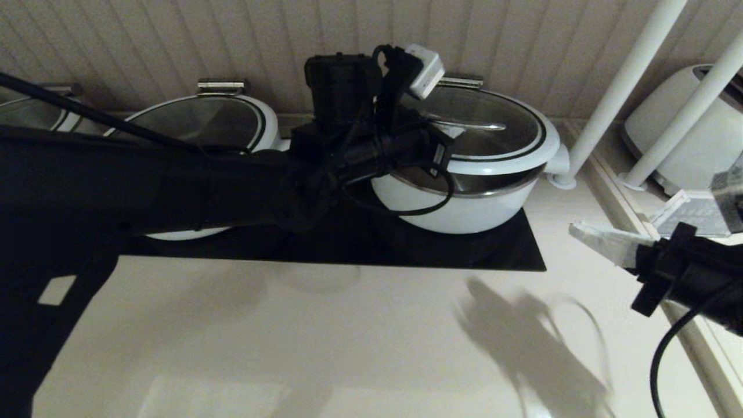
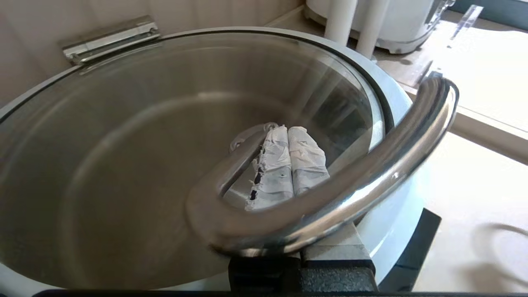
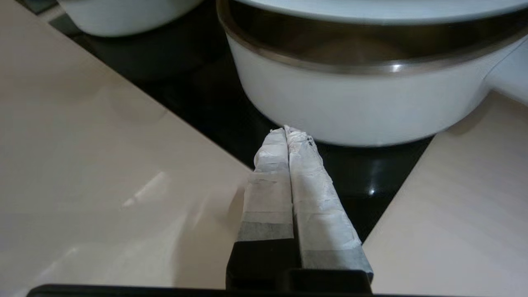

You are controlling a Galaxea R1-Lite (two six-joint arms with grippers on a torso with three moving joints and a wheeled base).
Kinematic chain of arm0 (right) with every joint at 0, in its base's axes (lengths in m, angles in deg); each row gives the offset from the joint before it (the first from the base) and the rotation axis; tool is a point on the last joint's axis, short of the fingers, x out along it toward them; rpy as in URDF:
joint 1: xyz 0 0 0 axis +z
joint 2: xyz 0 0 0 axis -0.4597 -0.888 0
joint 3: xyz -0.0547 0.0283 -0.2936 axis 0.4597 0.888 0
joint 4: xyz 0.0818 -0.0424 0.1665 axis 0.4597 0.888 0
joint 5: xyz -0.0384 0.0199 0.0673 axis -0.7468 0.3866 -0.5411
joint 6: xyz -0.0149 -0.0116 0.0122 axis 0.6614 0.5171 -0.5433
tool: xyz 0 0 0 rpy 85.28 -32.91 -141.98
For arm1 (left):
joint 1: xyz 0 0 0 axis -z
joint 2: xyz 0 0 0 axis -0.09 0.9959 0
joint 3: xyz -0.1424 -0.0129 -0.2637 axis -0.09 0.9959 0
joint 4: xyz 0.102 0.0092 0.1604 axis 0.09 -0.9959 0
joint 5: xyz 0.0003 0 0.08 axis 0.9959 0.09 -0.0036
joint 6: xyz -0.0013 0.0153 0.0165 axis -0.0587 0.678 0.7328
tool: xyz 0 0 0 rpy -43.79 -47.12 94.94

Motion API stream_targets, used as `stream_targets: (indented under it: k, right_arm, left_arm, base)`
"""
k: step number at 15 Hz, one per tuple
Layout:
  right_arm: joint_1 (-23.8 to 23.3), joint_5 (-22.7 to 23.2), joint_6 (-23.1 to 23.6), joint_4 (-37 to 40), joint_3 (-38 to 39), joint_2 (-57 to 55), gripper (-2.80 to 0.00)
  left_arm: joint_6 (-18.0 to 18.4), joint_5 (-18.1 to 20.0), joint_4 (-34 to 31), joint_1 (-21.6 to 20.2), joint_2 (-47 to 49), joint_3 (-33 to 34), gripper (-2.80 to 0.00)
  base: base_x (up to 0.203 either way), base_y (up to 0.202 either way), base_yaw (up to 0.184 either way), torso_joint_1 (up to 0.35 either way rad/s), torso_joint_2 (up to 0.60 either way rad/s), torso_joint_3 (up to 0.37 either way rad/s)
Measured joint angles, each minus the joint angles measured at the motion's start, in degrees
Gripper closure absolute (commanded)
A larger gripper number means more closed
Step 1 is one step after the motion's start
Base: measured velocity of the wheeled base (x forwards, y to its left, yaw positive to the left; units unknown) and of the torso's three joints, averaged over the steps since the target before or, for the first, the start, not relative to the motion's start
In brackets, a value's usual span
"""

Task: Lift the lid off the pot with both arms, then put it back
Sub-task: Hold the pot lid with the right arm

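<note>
The pot (image 1: 464, 212) stands at the right on the black cooktop (image 1: 348, 247). The lid (image 1: 493, 136) sits tilted above it, its near edge raised, so a dark gap shows the steel inside. My left gripper (image 2: 287, 130) is shut, and its taped fingers pass under the lid's steel bar handle (image 2: 371, 165) without clamping it. In the head view the tips of those fingers show just past the left wrist (image 1: 406, 145). My right gripper (image 1: 577, 231) is shut and empty, hovering over the counter to the right of the pot. In the right wrist view its tips (image 3: 286, 130) point at the pot's wall (image 3: 350, 111).
A second white pot with a glass lid (image 1: 203, 122) stands left on the cooktop, and another lid (image 1: 29, 110) shows at the far left. Two white posts (image 1: 621, 87) and a white appliance (image 1: 685, 128) stand at the right. The pot's steel bracket (image 1: 461, 81) is near the wall.
</note>
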Motion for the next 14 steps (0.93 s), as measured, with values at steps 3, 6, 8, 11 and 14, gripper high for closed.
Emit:
stream_targets:
  k: [3, 6, 8, 11, 14]
  right_arm:
    - [0.16, -0.02, 0.05, -0.20, -2.20, -3.03, 0.00]
    - [0.16, -0.77, 0.07, -1.41, -6.51, -6.43, 0.00]
    - [0.16, -1.87, 0.07, -3.69, -9.20, -9.07, 0.00]
    - [0.16, -2.45, 0.00, -4.67, -11.87, -12.46, 0.00]
    - [0.16, -2.58, -0.02, -4.77, -14.03, -14.90, 0.00]
  left_arm:
    - [0.05, -0.06, -0.93, 0.00, 0.40, -1.61, 0.00]
    - [0.08, -0.04, -0.93, 0.00, 0.54, -1.86, 0.00]
    - [0.08, 0.01, -0.94, 0.00, 0.54, -1.92, 0.00]
    - [0.07, 0.01, -0.95, 0.02, 0.56, -1.97, 0.00]
    - [0.09, 0.01, -0.90, 0.05, 0.61, -1.97, 0.00]
  base:
    - [0.000, 0.000, 0.000, 0.000, 0.00, 0.000]
    - [0.000, 0.000, 0.000, 0.000, 0.00, 0.000]
    - [0.000, 0.000, 0.000, 0.000, 0.00, 0.000]
    - [0.000, 0.000, 0.000, 0.000, 0.00, 0.000]
    - [0.000, 0.000, 0.000, 0.000, 0.00, 0.000]
